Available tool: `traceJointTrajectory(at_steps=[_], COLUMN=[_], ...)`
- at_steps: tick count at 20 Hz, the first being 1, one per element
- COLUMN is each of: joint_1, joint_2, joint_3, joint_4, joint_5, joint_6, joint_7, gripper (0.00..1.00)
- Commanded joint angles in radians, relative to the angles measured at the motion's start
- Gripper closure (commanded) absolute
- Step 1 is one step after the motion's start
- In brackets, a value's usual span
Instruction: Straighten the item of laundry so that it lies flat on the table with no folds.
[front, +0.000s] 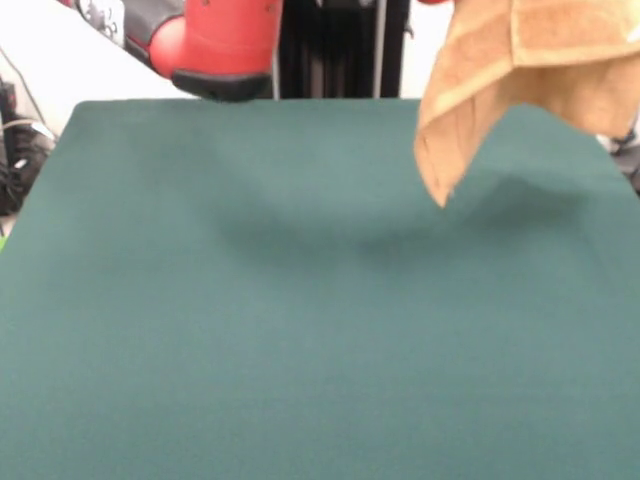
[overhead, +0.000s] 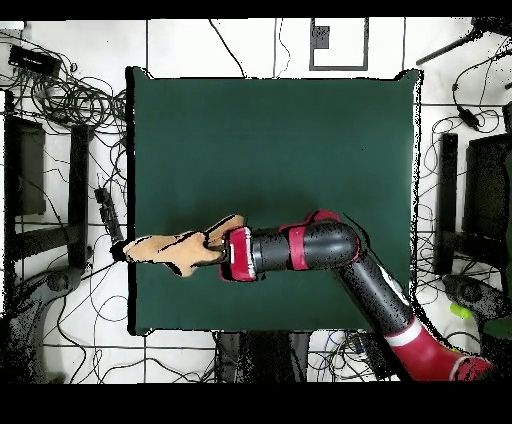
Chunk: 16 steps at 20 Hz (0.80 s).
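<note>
The dark green felt-covered tabletop lay bare in the lower frame, with no containers in view. At the upper right, the fluffy orange-tan terry towel hung bunched and folded above it, one corner dangling. Straightening looked barely begun; laying it flat remained. The claw appeared clenched on the towel.

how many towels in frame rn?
1. The towel hangs bunched in the air over the table at the front view's upper right; overhead it sits at the arm's tip, by the table's left edge. None seen elsewhere.
</note>
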Motion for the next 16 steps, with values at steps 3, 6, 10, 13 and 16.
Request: traceJointTrajectory(at_steps=[3,6,10,13,16], joint_1=[-0.093,-0.157,-0.244,-0.303,-0.363], joint_2=[-0.020,-0.030,-0.061,-0.088,-0.123], joint_3=[0.159,0.236,0.362,0.498,0.689], joint_4=[0.185,0.280,0.395,0.494,0.595], joint_5=[0.099,0.138,0.229,0.323,0.471], joint_6=[0.056,0.056,0.062,0.039,0.009], joint_7=[-0.137,-0.081,0.017,0.102,0.184], gripper=[1.00,1.00,1.00,1.00,1.00])
